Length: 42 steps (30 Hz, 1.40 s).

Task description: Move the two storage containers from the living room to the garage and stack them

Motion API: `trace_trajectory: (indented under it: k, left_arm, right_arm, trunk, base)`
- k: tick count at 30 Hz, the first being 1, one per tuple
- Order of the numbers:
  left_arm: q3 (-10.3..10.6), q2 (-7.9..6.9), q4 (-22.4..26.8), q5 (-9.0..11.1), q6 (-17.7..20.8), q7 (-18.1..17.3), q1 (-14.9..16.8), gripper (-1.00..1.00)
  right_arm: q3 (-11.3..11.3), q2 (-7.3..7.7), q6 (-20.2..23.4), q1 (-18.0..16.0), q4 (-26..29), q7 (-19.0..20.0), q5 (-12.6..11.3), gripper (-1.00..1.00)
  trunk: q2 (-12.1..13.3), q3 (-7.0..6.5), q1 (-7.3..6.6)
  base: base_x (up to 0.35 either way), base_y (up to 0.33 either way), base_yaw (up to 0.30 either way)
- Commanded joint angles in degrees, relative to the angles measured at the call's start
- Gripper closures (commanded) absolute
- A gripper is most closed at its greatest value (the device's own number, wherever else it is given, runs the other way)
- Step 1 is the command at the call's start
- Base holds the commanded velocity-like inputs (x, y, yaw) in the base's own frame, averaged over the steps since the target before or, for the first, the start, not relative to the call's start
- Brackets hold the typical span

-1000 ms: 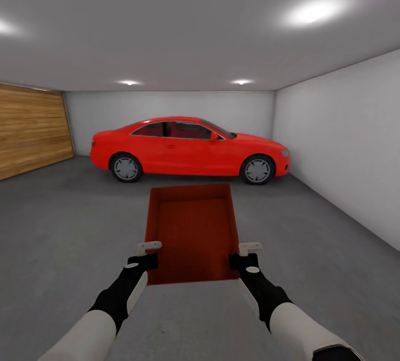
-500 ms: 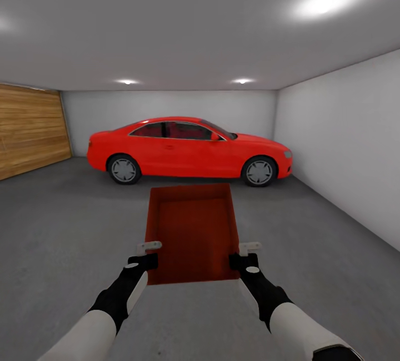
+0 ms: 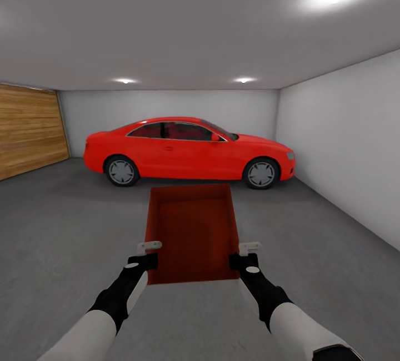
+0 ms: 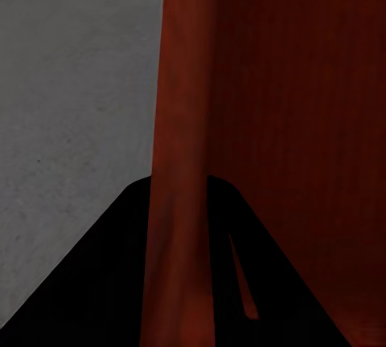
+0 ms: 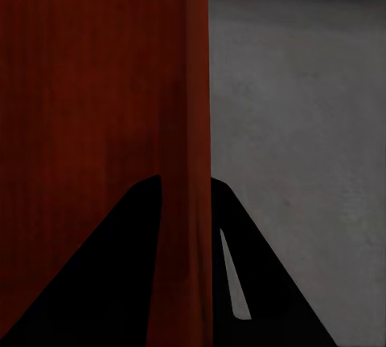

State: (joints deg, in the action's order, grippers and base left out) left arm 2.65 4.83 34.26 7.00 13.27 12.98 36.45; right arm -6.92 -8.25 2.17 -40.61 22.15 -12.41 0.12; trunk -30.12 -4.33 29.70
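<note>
I am in the garage, holding one orange-red storage container out in front of me above the dark grey floor. My left gripper is shut on its left wall and my right gripper on its right wall, both near the end closest to me. In the left wrist view the container's wall runs between the two dark fingers of the left gripper. The right wrist view shows the same: the wall is pinched by the right gripper. The bin is lidless and has nothing in it.
A red car is parked crosswise at the back, beyond the container. A wood-panelled door lines the left side and a white wall the right. Open grey floor lies between me and the car.
The whole view has crept forward: the car looks slightly larger and wider. The container and both grippers keep the same place in the picture.
</note>
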Motion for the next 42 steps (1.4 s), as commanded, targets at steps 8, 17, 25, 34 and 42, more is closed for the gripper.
trace_trajectory:
  k: [8,17,25,34,42]
  left_arm:
    - [-0.74,-0.08,1.61,-0.41,-0.26,0.55,0.02,1.0]
    - [-0.74,-0.08,1.61,-0.41,-0.26,0.55,0.02,1.0]
    - [-0.74,-0.08,1.6,-0.41,-0.26,0.55,0.02,1.0]
    - [-0.75,-0.08,1.6,-0.41,-0.26,0.55,0.02,1.0]
    - [-0.73,-0.08,1.6,-0.41,-0.26,0.55,0.02,1.0]
  right_arm:
    - [0.59,0.34,0.63,0.01,-0.09,-0.63,-0.12,1.0]
    - [0.59,0.34,0.64,0.01,-0.09,-0.67,-0.12,1.0]
    - [0.59,0.34,0.64,0.01,-0.09,-0.67,-0.12,1.0]
    - [0.59,0.34,0.64,0.01,-0.09,-0.68,-0.12,1.0]
    - [0.59,0.34,0.64,0.01,-0.09,-0.66,-0.12,1.0]
  trunk:
    - [-0.03,0.02,0.05]
    - [-0.03,0.02,0.05]
    - [-0.03,0.02,0.05]
    - [-0.03,0.02,0.05]
    - [-0.03,0.02,0.05]
  base:
    - [0.321,0.0,-0.2]
    - [0.321,0.0,-0.285]
    - [0.321,0.0,-0.286]
    - [0.321,0.0,-0.286]
    - [0.321,0.0,-0.286]
